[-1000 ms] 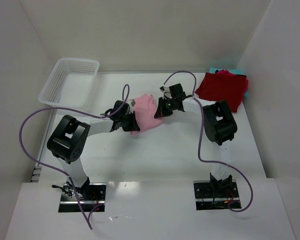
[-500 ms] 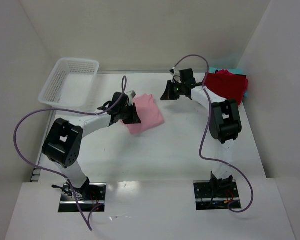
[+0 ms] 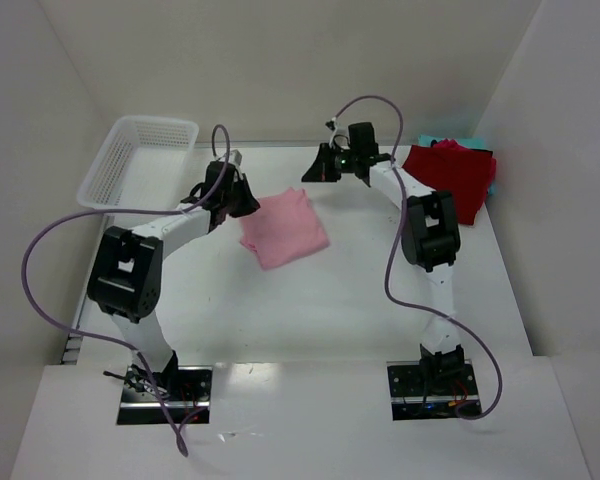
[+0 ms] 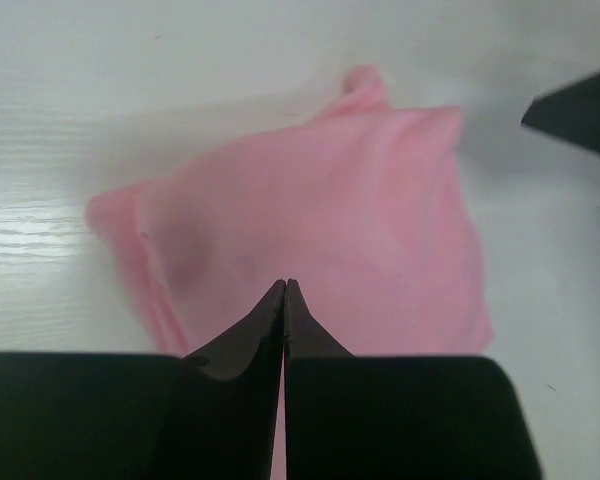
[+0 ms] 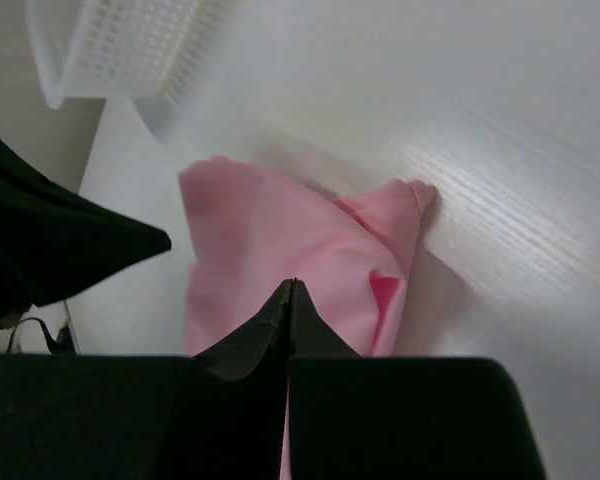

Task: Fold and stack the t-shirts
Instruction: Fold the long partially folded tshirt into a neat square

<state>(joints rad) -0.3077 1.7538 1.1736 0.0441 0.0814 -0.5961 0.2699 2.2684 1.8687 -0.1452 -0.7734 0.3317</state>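
Pink tee (image 3: 283,228) | flat between left gripper (image 4: 284,290), right gripper (image 5: 292,286) | held by neither

The pink tee (image 3: 283,228) now lies flat, left claw (image 3: 248,203) and right claw (image 3: 307,172) withdrawn.

a lab robot cell: plain white panel walls (image 3: 280,70) enclose a white wood-grain worktop (image 3: 330,300) carrying two bolted black-and-white robot arms (image 3: 128,280).

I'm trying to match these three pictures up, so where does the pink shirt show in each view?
Top: shirt at centre, lying folded.
Left wrist: shirt fills the middle.
Right wrist: shirt centre-left.
Landmark: basket, upper left in the top view and top left in the right wrist view; absent from the left wrist view.
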